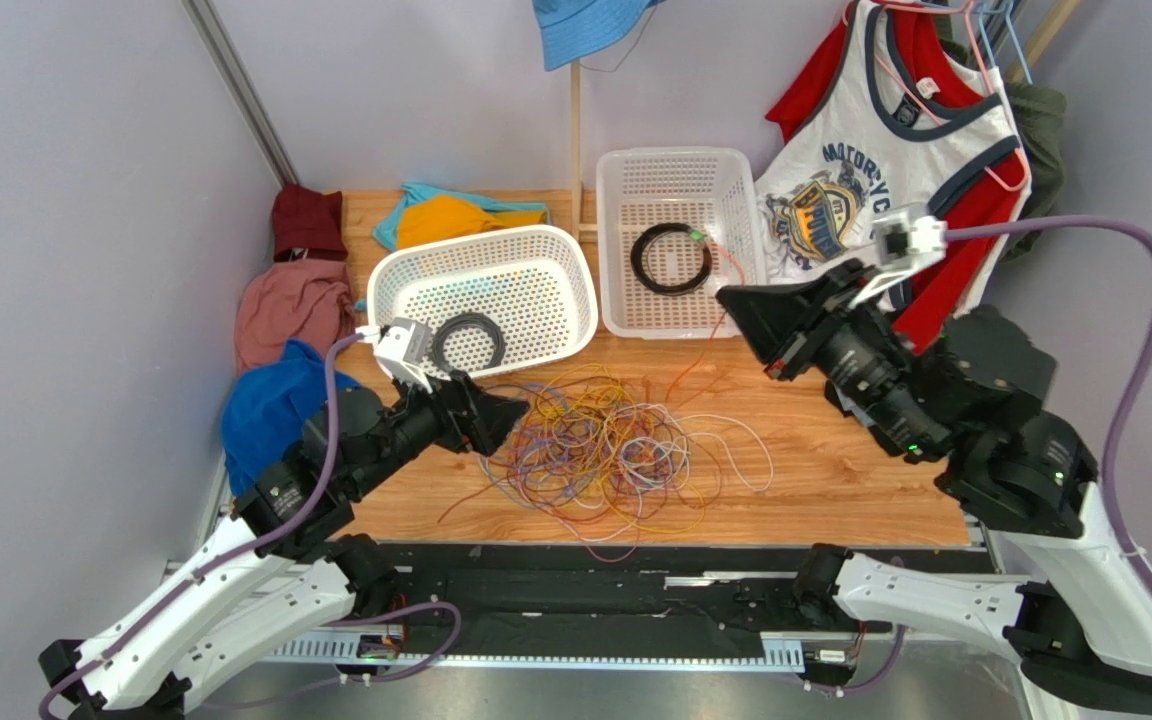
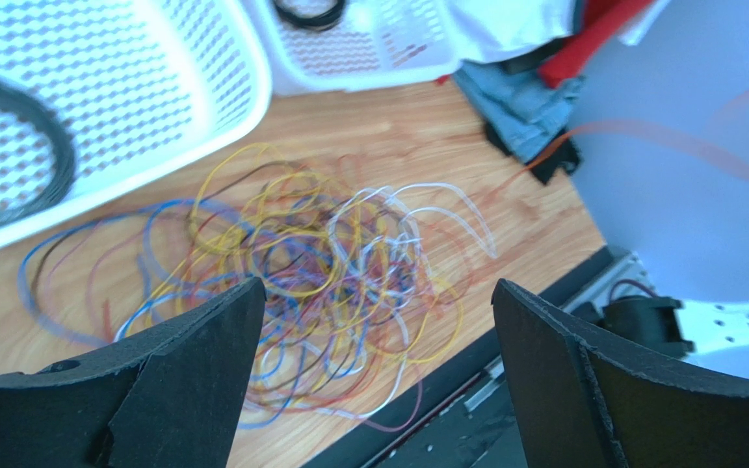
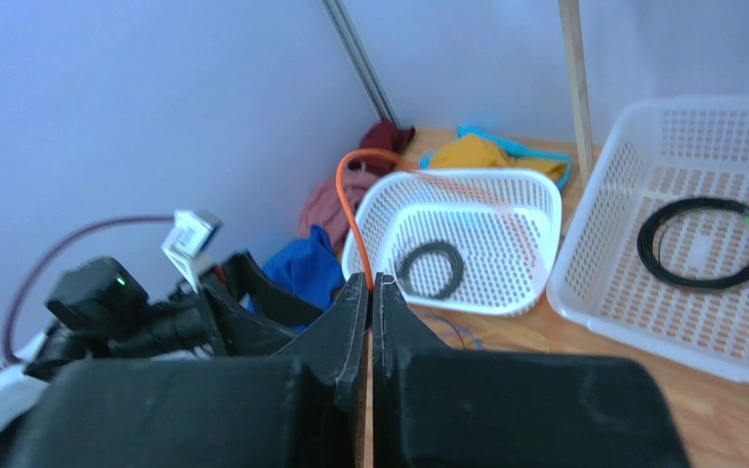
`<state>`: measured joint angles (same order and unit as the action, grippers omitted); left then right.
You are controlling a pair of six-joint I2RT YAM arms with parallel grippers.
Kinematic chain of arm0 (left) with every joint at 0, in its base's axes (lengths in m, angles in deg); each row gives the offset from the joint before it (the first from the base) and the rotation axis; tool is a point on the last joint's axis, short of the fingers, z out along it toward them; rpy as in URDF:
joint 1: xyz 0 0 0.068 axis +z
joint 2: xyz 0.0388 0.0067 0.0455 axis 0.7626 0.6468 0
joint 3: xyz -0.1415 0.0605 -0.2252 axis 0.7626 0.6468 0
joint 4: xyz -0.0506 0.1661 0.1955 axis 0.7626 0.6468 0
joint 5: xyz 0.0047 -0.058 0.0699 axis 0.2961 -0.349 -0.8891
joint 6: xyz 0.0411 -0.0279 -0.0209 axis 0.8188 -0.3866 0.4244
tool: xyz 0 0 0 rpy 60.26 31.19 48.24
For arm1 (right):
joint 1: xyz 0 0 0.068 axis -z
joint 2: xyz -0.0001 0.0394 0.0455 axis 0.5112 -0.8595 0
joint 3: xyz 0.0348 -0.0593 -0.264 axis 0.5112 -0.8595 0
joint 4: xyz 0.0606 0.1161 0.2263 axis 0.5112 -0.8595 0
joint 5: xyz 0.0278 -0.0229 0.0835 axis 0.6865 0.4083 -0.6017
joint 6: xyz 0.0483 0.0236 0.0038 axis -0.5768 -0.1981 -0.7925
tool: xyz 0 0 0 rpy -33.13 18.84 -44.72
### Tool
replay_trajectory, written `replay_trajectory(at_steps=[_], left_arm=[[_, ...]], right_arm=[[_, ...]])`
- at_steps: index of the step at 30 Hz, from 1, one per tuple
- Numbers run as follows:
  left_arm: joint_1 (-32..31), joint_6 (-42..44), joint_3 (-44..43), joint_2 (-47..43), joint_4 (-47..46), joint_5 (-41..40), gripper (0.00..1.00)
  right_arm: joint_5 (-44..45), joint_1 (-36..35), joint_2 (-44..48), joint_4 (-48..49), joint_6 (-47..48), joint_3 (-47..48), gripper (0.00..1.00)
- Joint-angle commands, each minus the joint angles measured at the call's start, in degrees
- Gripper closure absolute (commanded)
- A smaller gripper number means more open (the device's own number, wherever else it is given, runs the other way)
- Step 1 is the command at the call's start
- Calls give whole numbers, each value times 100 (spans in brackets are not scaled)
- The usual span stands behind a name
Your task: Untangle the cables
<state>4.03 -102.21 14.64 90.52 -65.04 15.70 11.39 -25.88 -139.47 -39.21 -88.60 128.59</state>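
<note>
Clothes (image 1: 289, 323) crowd the left edge of the table (image 1: 853, 480) against the wall. Just in front of the nearer white basket (image 1: 387, 293) hangs the left pincer (image 1: 504, 414), fingers spread wide and holding nothing, at the left fringe of the cables (image 1: 597, 443). These lie in one loose knot mid-table, close to the near edge, with bare wood open to their right. Before the second basket (image 1: 612, 308), the right pincer (image 1: 729, 305) is pressed closed on one orange strand (image 3: 341, 200) running up from the knot, beside a hanging vest (image 1: 853, 165) lettered "MOTORCYC".
</note>
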Motion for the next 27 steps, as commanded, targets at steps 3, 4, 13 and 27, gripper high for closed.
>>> replay_trajectory(at_steps=[3,4,13,27], left_arm=[[-152,436,277,406,-1777,1207,4],[-205,498,338,459,-1945,1278,4],[-1839,1992,1288,863,-4047,330,4],[-2060,2195,1280,2796,-6305,75,3]], right_arm=[[-325,-42,-98,-323,-17,-178,100],[-334,-42,-106,-332,-17,-152,100],[-430,-33,-194,-438,-34,41,100],[-1178,-33,-230,-613,-351,578,100]])
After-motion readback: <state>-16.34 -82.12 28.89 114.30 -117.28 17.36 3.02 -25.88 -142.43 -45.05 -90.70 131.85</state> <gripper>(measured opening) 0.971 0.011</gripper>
